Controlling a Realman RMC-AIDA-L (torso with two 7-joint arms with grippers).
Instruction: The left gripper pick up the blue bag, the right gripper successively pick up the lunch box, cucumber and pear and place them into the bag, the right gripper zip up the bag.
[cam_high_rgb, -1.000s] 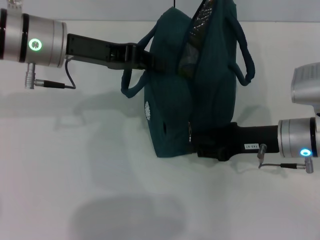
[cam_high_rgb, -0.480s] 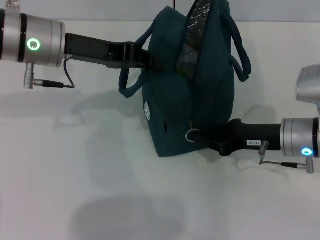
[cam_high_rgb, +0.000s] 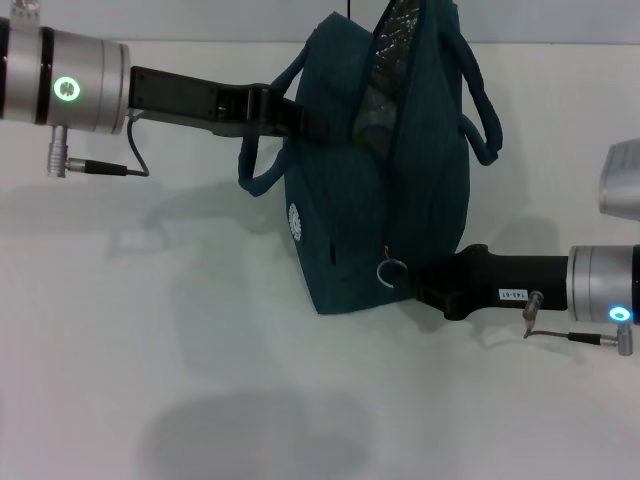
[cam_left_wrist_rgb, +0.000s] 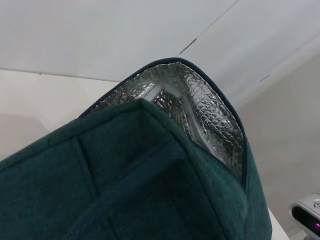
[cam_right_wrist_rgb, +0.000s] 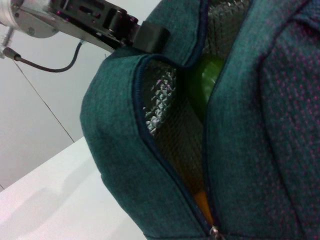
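Note:
The blue bag (cam_high_rgb: 380, 190) stands upright on the white table. My left gripper (cam_high_rgb: 300, 118) is shut on the bag's upper left edge, beside a loop handle. The bag's mouth is unzipped and shows silver lining (cam_right_wrist_rgb: 165, 100). A green item (cam_right_wrist_rgb: 207, 85) and an orange item (cam_right_wrist_rgb: 202, 202) lie inside; which is the lunch box, cucumber or pear I cannot tell. A metal zipper ring (cam_high_rgb: 388, 270) hangs at the bag's lower right side. My right gripper (cam_high_rgb: 418, 285) sits just right of that ring, against the bag's lower corner. The zipper slider (cam_right_wrist_rgb: 215, 231) shows in the right wrist view.
The white table (cam_high_rgb: 200, 380) stretches below and to the left of the bag. A grey device (cam_high_rgb: 620, 180) stands at the right edge. The left arm's cable (cam_high_rgb: 100, 168) hangs under its wrist.
My right gripper has drawn back to the right and slightly down from the bag's lower corner, uncovering the zipper ring. The bag has shifted a little. The left arm holds still.

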